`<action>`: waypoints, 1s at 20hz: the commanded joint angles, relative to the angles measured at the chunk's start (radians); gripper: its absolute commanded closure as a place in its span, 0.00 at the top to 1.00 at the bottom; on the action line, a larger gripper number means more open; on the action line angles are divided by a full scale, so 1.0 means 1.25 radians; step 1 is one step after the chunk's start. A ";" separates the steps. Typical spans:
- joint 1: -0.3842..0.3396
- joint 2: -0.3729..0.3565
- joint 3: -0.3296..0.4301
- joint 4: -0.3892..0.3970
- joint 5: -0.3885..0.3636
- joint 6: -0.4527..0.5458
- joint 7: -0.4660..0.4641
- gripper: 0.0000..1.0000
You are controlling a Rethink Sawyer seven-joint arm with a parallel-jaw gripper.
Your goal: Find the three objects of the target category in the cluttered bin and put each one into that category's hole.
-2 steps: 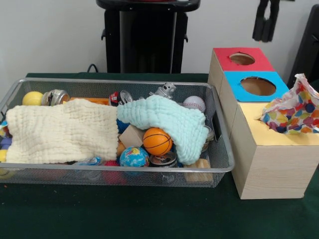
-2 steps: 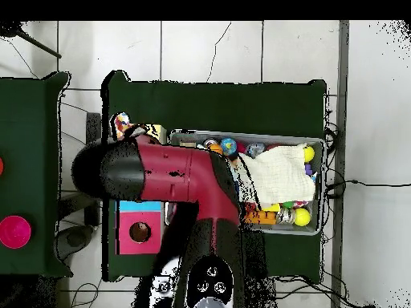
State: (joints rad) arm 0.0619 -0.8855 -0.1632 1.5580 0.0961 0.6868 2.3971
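Overhead, red arm (image 2: 172, 180) hides box (image 2: 138, 233), front shows basketball (image 1: 157, 141)

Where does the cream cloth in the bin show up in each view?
Front view: the cream cloth covers the wire bin's left half.
Overhead view: the cream cloth lies toward the bin's right side, beside the red arm.
Shared landmark: the yellow ball in the bin corner.

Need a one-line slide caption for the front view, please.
Mesh bin of clutter under a cream cloth and mint cloth, beside a wooden box with red, blue and yellow tops.
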 commanded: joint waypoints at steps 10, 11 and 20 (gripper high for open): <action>0.030 -0.060 0.019 0.248 0.018 -0.005 0.094 0.00; 0.039 -0.053 0.015 0.234 0.012 0.004 0.103 0.00; 0.101 0.036 0.002 0.123 0.016 0.033 0.171 0.00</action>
State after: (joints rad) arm 0.1518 -0.9425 -0.1792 1.7578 0.0970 0.6431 2.3971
